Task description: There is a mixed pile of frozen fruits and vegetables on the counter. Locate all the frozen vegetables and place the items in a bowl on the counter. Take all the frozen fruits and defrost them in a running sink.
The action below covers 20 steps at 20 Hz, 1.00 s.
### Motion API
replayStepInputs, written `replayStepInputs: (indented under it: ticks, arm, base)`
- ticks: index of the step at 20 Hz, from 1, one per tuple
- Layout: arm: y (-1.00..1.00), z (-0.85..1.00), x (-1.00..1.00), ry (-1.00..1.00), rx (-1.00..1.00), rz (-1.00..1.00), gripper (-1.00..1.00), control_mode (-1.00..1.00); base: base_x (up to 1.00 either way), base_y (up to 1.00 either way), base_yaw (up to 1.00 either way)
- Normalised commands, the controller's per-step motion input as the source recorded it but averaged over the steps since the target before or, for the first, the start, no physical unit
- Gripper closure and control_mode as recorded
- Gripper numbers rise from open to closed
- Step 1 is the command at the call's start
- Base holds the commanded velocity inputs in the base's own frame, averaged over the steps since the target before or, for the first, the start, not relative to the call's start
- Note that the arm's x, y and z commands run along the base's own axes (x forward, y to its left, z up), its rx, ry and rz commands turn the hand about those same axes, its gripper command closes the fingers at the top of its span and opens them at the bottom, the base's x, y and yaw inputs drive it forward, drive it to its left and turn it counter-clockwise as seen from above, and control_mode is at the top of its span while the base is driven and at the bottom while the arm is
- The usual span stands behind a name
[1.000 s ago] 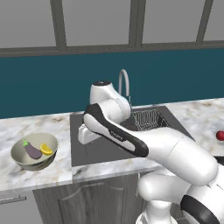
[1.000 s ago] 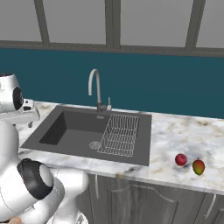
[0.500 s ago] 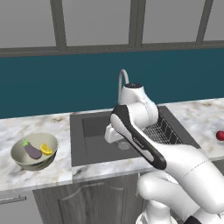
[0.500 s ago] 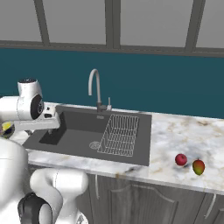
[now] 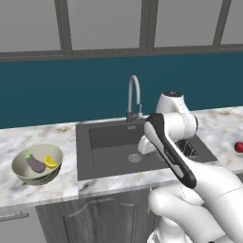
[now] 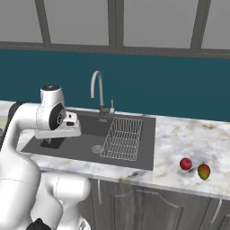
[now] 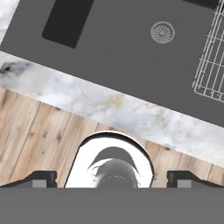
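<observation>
The bench [image 5: 57, 182] is white marble with grey-brown veins over grey cabinet doors, backed by a teal wall under a row of grey-framed windows. A dark grey sink [image 5: 114, 152] is sunk into its middle, with a round drain [image 7: 162, 32], a wire rack [image 6: 122, 138] on one side and a curved chrome faucet [image 6: 98, 90] behind it. In the left base view the bowl [image 5: 37, 163] sits on the bench at about 9 o'clock from the sink, near the front edge, and holds the eggplant [image 5: 34, 163] and the yellow piece [image 5: 49, 162] side by side. In the right base view the red fruit [image 6: 185, 164] and the orange-red fruit [image 6: 204, 171] lie just beside each other at about 4 o'clock from the sink, close to the front edge, with bare marble around them. The gripper [image 6: 53, 143] hangs over the bench's front edge, its jaws spread wide with nothing between them. The hand view looks down past the bench's front edge onto a wooden floor [image 7: 39, 140].
</observation>
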Motion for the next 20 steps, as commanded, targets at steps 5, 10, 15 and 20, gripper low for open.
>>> replayStepInputs:
  ticks: [5,10,15,20]
  arm:
    - [-0.5,0.0,0.0,0.0,0.0,0.0,-1.0,-1.0]
    - [-0.68,0.0,0.0,0.0,0.0,0.0,-1.0,-1.0]
    - [-0.54,0.0,0.0,0.0,0.0,-0.01,-1.0,-1.0]
    - [-0.42,0.0,0.0,0.05,0.0,-0.04,-1.0,-1.0]
  base:
    - [0.0,0.0,0.0]
    - [0.0,0.0,0.0]
    - [0.0,0.0,0.0]
    - [0.0,0.0,0.0]
